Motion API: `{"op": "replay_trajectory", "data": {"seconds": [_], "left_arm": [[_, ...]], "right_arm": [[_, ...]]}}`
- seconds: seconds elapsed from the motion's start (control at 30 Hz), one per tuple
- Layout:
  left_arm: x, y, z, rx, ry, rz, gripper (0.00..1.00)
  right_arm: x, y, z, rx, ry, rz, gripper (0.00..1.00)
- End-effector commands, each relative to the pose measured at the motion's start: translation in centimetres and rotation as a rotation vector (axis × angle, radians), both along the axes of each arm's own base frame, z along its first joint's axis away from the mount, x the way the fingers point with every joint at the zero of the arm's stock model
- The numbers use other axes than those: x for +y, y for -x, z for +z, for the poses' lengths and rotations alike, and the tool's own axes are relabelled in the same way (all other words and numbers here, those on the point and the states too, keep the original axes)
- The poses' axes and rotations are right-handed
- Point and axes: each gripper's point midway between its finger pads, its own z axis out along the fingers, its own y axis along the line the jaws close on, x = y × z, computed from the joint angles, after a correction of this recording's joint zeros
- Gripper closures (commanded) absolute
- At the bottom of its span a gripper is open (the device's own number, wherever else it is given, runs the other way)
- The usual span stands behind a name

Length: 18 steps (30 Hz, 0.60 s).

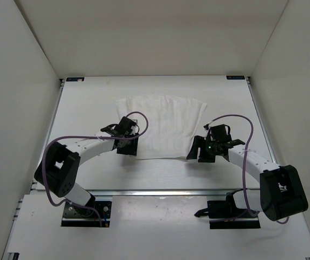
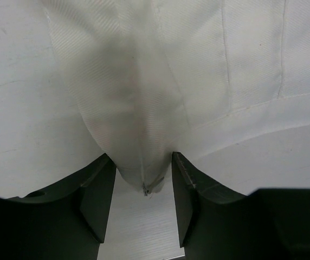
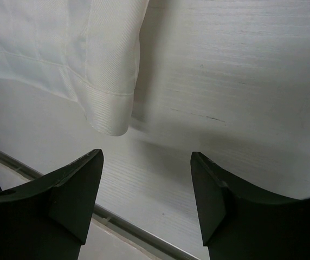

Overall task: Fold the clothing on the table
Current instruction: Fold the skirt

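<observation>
No fold is evident; thin white ribbed fabric clothing [image 1: 163, 124] lies spread on the matte white rectangular table [image 1: 90, 97]; left gripper [image 2: 143, 162] fingers stand apart astride its near-left corner; right gripper [image 3: 147, 157] fingers apart, empty, beside the near-right corner; all folding apparently remains.

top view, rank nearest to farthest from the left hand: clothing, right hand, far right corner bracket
1. clothing: its near-left corner lies at the left hand
2. right hand: across, to the right
3. far right corner bracket: far edge, right side
</observation>
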Motion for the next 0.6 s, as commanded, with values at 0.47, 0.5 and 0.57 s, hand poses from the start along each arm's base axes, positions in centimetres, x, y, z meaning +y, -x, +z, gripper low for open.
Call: {"op": "replay_trajectory", "data": {"seconds": [0.47,0.5,0.57], "left_arm": [[-2.9,-2.4,6.1,-0.095,0.167,-0.096,1.0],[-4.2,-2.5,8.2,-0.127,0.25,-0.129,1.0],[-6.5,-2.7,12.5,-0.168,0.449,-0.162,1.0]], "right_arm": [[0.7,-0.1,0.4,-0.04,-0.115,0.015,0.35],[0.5,-0.1,0.2,-0.043,-0.129,0.005,0.33],[1.0,-0.1,0.9,-0.051,-0.206,0.007,0.33]]}}
